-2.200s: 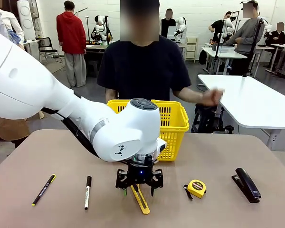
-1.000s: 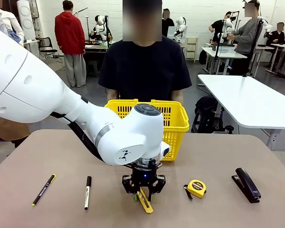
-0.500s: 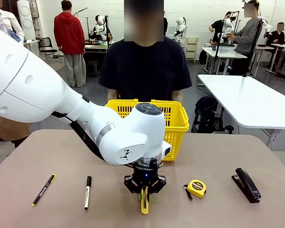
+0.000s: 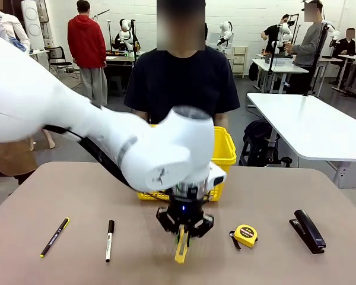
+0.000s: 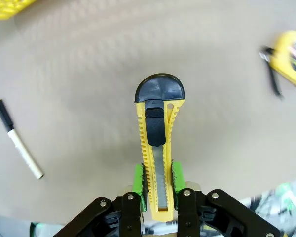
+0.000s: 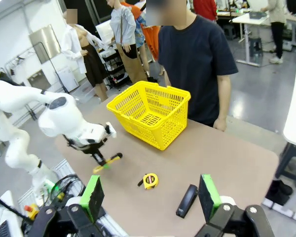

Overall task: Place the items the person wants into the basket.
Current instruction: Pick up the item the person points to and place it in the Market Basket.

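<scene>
**Item:** utility knife (image 5: pixel 158 143).
**Held by:** left hand (image 4: pixel 183 233), pads clamped on its yellow body; apparently just off the counter (image 4: pixel 41 196), though the view is blurred.
**Right hand** (image 6: pixel 150 192): fingers apart, empty, high above.
**Step:** pick-up.
**Next:** carry over the basket (image 4: pixel 225 151) rim and release inside.

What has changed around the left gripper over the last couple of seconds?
The left gripper closed on the utility knife that lay slanted on the table, and now holds it pointing downward, apparently lifted. The person's outstretched hand has dropped back. The marker, pen, tape measure, stapler and basket stayed put. The right gripper is open.
</scene>
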Tool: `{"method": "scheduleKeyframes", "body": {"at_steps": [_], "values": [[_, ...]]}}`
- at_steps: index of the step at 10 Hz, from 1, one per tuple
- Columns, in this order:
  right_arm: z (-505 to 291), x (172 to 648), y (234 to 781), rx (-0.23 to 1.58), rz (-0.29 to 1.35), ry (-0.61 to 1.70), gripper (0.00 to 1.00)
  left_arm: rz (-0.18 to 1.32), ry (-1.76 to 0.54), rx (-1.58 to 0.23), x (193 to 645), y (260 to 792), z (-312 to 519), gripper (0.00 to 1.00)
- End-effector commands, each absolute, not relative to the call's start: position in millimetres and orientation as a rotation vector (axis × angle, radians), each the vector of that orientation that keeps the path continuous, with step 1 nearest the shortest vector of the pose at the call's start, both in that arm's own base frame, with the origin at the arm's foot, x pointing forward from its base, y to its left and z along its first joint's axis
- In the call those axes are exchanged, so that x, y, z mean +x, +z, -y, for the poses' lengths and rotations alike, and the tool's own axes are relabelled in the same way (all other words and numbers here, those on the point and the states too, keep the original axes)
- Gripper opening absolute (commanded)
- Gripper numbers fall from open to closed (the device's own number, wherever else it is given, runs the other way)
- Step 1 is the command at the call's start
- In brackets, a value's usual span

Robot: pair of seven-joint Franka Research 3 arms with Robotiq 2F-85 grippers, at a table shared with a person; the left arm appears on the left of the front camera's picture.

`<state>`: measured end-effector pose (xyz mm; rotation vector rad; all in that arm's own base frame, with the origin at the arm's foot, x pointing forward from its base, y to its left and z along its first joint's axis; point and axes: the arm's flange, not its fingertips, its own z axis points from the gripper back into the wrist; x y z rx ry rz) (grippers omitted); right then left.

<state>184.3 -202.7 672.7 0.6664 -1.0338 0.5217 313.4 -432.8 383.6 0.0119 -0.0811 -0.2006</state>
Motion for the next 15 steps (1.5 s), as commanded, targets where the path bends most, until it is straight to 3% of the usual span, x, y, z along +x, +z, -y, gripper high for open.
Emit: {"method": "scheduleKeyframes", "body": {"at_steps": [1,4,7,14,15], "values": [[202.3,185.4,672.9,0.684,1.047,0.541,1.00,0.110,-0.251,-0.042,285.6,473.8,405.1,0.00],[202.3,185.4,672.9,0.684,1.047,0.541,1.00,0.067,-0.306,-0.103,280.4,565.9,372.3,0.00],[202.3,185.4,672.9,0.684,1.047,0.541,1.00,0.067,-0.352,-0.056,274.2,608.6,362.3,0.00],[202.3,185.4,672.9,0.684,1.047,0.541,1.00,0.075,-0.327,-0.084,275.1,604.4,357.2,0.00],[202.3,185.4,672.9,0.684,1.047,0.541,1.00,0.069,-0.326,-0.065,275.6,606.0,357.6,0.26]]}}
